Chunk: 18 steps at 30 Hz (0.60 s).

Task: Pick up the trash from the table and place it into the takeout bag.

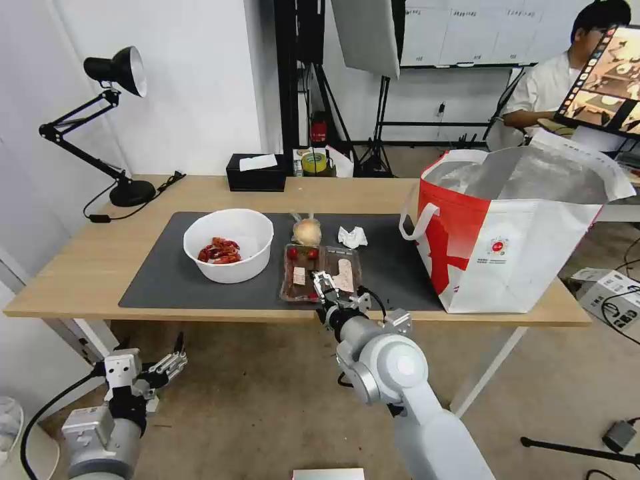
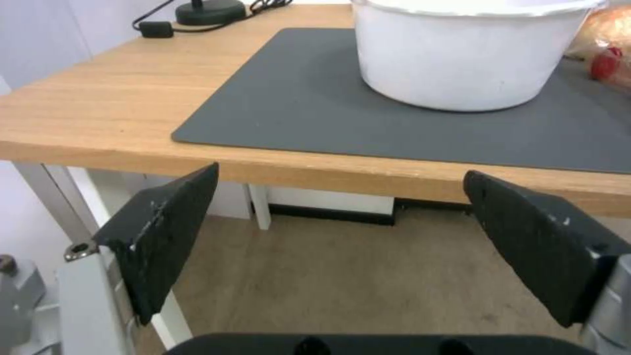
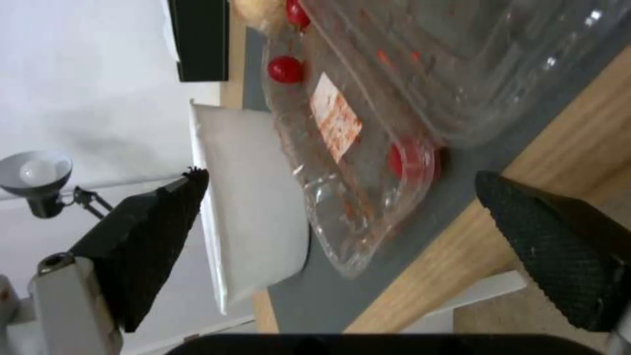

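Note:
On the table [image 1: 80,273], a dark mat [image 1: 160,280] holds the trash. A white bowl [image 1: 229,245] [image 2: 460,54] [image 3: 253,207] with red shells sits at the left. The clear plastic tray [image 1: 321,271] [image 3: 368,128] lies in the middle, with a small bag with a tan lump [image 1: 307,231] and a crumpled tissue [image 1: 352,237] behind it. My right gripper [image 1: 323,283] [image 3: 342,231] is open at the tray's near edge, fingers either side of it. My left gripper [image 1: 175,359] [image 2: 342,236] is held open in front of the table's front edge. The takeout bag [image 1: 513,233] stands open on the right.
A black tissue box [image 1: 256,172] sits at the table's back edge, and a tape roll is behind the table. A black desk lamp [image 1: 110,120] stands at the back left corner. Tripods and a seated person are behind the table.

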Motion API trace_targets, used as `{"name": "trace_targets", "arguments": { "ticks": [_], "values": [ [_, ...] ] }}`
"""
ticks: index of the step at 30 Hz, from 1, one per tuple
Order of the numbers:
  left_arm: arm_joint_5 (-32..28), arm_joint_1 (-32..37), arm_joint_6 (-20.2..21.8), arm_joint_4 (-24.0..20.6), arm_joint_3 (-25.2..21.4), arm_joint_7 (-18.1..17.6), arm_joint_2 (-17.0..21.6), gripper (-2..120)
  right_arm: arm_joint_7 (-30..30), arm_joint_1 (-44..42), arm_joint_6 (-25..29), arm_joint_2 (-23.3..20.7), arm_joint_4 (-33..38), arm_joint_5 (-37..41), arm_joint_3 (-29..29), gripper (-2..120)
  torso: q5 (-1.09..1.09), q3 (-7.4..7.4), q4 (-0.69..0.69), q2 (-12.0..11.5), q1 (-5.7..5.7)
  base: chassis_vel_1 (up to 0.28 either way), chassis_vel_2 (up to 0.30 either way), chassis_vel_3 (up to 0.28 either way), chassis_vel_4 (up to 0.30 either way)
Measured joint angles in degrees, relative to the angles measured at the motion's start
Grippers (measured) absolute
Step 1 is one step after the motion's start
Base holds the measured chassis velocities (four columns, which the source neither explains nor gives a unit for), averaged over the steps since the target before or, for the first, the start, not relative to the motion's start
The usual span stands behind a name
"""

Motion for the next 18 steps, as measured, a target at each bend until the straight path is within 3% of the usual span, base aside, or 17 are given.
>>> {"name": "trace_targets", "arguments": {
  "ticks": [18],
  "values": [
    [0.1,-0.1,-0.1,0.2,0.2,0.0,-0.1,100,-0.1,0.9,-0.2,0.1,-1.3,0.9,0.6,100,0.00,0.00,0.00,0.0,0.00,0.000,0.000,0.000,0.000]
  ]
}}
